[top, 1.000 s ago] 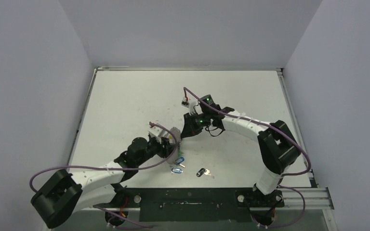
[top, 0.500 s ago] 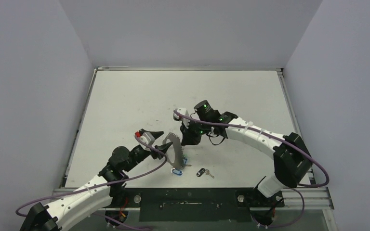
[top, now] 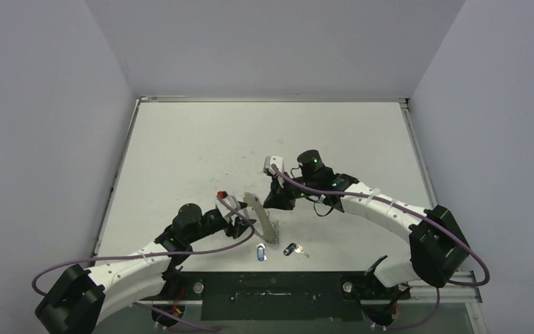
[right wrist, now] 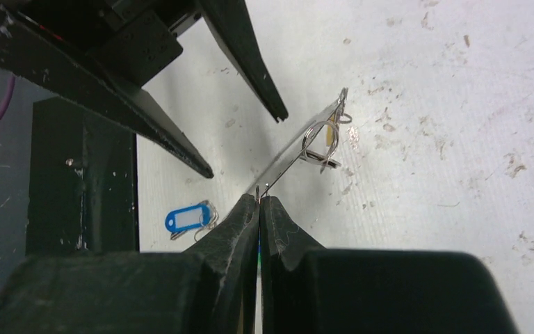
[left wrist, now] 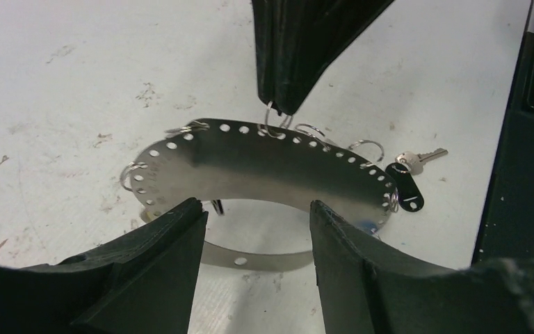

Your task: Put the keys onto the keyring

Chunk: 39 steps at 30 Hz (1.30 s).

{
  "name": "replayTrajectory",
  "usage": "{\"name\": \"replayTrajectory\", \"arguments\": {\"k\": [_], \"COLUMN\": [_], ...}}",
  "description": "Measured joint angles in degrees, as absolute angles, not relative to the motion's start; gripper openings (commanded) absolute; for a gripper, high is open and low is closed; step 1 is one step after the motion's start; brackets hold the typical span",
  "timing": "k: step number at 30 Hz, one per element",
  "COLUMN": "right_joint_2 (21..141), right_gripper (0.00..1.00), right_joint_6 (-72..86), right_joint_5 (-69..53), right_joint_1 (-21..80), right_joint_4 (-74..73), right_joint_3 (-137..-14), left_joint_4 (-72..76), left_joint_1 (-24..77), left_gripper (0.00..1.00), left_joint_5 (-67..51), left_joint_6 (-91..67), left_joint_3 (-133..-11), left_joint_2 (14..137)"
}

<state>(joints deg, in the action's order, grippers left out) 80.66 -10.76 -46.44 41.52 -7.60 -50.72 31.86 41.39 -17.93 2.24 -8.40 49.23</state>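
My right end effector is clamped on the keyring, left end effector apart; I'd steady it before closing left

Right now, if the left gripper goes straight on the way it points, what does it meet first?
Probably the keyring, a perforated metal band just ahead of the open left gripper; depth is unclear.

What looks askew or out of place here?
The keyring stands tilted on edge, held only by one small ring in the right gripper. A blue-tagged key and a black-tagged key lie on the table beside it.
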Motion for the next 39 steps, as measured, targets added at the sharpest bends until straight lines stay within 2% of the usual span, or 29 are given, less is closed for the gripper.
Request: {"name": "replayTrajectory", "arguments": {"k": [13,20,27,35,39], "right_joint_2": [80.2,80.2,80.2,80.4,80.6], "right_gripper": [0.0,0.0,0.0,0.0,0.0], "right_joint_6": [-8.1,-8.7,-10.8,-12.2,-12.2], "right_joint_5": [-52.5,-55.1,-56.2,-56.4,-56.5], "right_joint_1": [40.6,40.6,41.0,41.3,41.3], "right_joint_4": [-0.5,-0.3,-1.4,-3.2,-3.4], "right_joint_3": [-50.7,-50.7,-50.8,-51.9,-52.2], "left_joint_4": [40.6,40.8,41.4,42.6,43.1], "left_joint_1": [40.8,40.8,40.8,40.8,40.8], "left_gripper": [0.55,0.46,0.33,0.27,0.16], "left_joint_5": [-23.9,-24.1,-24.5,-26.3,-27.5], "left_joint_6": [4.2,5.7,6.4,6.5,6.6], "left_joint_3": [-10.1,-10.1,-10.3,-10.7,-11.2], "left_joint_2": [52.2,51.5,52.5,52.8,52.8]}}
